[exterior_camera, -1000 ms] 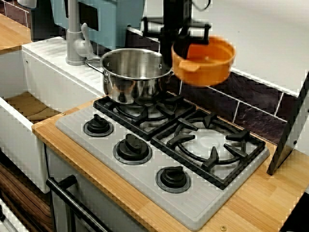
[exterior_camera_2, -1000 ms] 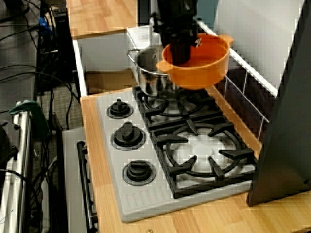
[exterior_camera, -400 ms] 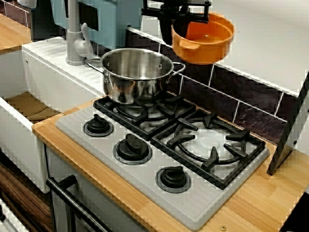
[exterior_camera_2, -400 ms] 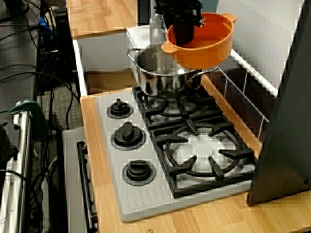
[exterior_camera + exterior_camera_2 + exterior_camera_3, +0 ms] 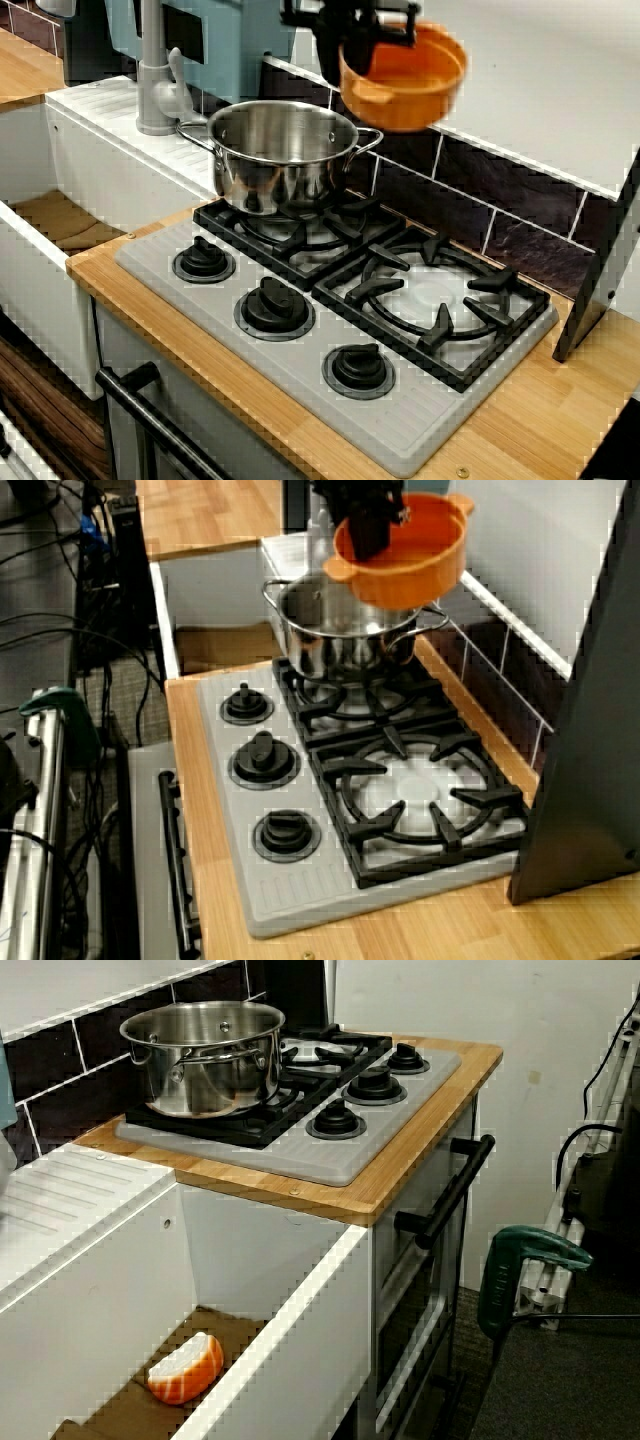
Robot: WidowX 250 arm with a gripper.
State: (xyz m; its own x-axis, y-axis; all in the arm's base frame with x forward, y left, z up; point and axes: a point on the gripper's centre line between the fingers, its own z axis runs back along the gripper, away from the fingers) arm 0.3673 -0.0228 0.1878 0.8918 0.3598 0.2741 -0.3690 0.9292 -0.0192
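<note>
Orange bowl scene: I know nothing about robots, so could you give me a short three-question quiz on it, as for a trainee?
1. True or false: the black gripper holds the round orange plastic bowl by its rim, clear of the grey stove.
2. The shiny steel pot stands on the burner: A) nearer the white sink; B) farther from it.
3. How many black knobs does the stove have?
Key: 1 true; 2 A; 3 three.

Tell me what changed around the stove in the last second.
The end effector, shut on the rim of the orange bowl, lifted it higher and slightly left in the front view, toward the steel pot. The pot and the stove stayed put.
</note>
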